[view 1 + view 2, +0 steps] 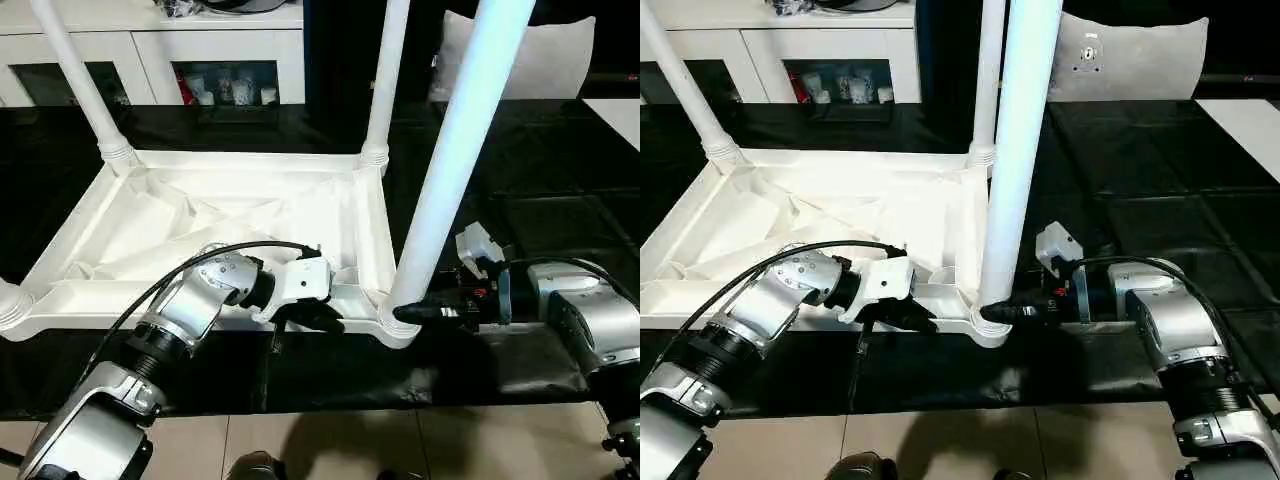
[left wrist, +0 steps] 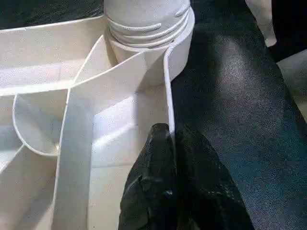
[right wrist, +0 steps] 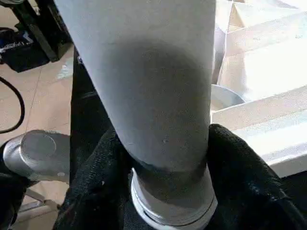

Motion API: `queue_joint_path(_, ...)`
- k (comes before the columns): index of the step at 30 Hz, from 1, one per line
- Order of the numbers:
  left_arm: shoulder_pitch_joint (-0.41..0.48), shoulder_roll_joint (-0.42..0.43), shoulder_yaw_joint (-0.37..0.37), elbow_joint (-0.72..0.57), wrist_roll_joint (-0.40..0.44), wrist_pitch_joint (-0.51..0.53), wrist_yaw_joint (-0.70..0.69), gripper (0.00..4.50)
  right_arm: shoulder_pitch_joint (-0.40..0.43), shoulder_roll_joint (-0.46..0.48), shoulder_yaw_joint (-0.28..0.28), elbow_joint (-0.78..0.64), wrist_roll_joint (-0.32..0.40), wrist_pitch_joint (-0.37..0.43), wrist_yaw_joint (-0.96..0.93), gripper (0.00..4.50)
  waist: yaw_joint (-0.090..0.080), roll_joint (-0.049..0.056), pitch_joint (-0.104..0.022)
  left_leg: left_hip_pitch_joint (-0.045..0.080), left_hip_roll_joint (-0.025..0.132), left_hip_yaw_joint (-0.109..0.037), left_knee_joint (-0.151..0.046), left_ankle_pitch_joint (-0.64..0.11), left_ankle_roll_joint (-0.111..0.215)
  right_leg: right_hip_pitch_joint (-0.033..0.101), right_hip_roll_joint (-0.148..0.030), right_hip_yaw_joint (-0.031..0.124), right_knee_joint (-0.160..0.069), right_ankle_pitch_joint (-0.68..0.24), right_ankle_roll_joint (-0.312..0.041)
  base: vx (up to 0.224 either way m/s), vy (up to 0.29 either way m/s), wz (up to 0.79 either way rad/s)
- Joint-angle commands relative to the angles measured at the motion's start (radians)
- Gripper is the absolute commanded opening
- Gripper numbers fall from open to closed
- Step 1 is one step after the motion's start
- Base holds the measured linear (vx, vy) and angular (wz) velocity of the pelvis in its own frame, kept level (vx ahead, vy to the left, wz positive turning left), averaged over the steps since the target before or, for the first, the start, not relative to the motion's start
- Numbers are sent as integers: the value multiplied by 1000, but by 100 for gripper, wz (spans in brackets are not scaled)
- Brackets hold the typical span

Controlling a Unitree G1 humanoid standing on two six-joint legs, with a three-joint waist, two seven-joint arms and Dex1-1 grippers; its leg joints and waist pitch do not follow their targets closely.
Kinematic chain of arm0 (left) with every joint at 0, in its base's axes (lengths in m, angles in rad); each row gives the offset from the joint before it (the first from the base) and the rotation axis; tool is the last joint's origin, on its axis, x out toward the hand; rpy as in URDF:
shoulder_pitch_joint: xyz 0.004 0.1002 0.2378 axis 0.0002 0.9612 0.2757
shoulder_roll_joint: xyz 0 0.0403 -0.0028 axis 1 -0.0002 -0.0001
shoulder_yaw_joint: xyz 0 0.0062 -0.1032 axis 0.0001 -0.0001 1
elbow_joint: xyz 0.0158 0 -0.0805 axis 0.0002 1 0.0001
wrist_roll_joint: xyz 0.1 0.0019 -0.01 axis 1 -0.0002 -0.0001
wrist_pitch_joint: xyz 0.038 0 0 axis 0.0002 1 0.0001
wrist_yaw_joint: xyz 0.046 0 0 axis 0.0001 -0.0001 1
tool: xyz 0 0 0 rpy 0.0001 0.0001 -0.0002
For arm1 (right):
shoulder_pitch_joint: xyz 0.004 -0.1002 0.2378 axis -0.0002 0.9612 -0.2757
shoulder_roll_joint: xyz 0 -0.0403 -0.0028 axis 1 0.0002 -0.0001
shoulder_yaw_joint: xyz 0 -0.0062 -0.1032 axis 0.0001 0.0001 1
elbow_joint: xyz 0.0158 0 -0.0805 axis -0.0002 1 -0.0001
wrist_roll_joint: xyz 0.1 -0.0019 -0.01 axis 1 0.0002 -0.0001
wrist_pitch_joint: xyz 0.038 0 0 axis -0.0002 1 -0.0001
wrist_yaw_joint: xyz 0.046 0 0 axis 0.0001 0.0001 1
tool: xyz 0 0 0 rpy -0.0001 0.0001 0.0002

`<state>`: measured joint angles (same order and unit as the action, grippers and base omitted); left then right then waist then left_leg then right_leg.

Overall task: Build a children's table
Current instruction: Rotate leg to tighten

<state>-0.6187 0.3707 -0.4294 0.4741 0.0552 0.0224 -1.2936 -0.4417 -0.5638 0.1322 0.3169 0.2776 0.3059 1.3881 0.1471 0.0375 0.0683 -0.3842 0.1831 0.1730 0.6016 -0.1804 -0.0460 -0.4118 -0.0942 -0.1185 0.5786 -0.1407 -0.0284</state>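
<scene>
Black worktop (image 1: pixel 520 170) carries the children's table (image 1: pixel 200 225) upside down, ribbed underside up; white cabinet (image 1: pixel 150 50) stands behind. Three legs seen upright in corner sockets. Right pincer (image 1: pixel 1012 312) clamps the near-right leg (image 1: pixel 450 160) just above its socket. Left pincer (image 1: pixel 310 318) closed on the near rim wall (image 2: pixel 169 96), one finger on each side, beside that socket.

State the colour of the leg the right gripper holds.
White. The leg is plain white plastic, seen best in the left eye view, with the right gripper clamped at its base.
</scene>
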Motion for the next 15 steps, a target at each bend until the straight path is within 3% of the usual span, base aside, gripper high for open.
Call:
queue_joint_path(1,7,-8,-26,-39,1,-2,-21,0,4,-5,2,-20,20,27,0,202,-5,-11,-80,19,56,-15,-69,-190,73,59,-71,55,-62,-305,-183,0,0,0)
queue_joint_path(6,-3,-45,8,-28,-11,70,50,0,11,37,-7,-50,43,116,-71,198,-7,-8,-75,20,57,-16,-73,-204,66,58,-69,55,-64,-320,-183,0,0,0)
queue_joint_path(8,-6,-51,13,-24,-12,75,60,0,9,50,-6,-45,30,116,-100,198,-11,-9,-72,21,55,-15,-74,-232,55,57,-71,54,-70,-360,-175,0,0,0)
queue_joint_path(11,-30,-98,51,3,-18,127,151,0,-12,137,-24,10,-34,72,-285,197,-27,-11,-57,32,46,-19,-78,-321,18,51,-74,44,-95,-539,-116,0,0,0)
queue_joint_path(13,-54,-154,85,34,-24,176,250,0,-40,212,-45,62,-70,82,-448,196,-43,-14,-58,39,39,-24,-76,-358,3,51,-75,33,-110,-620,-75,0,0,0)
queue_joint_path(15,-64,-177,96,48,-22,197,291,0,-54,241,-55,78,-81,94,-514,195,-63,-13,-55,38,35,-28,-75,-379,-2,51,-71,25,-117,-652,-51,0,0,0)
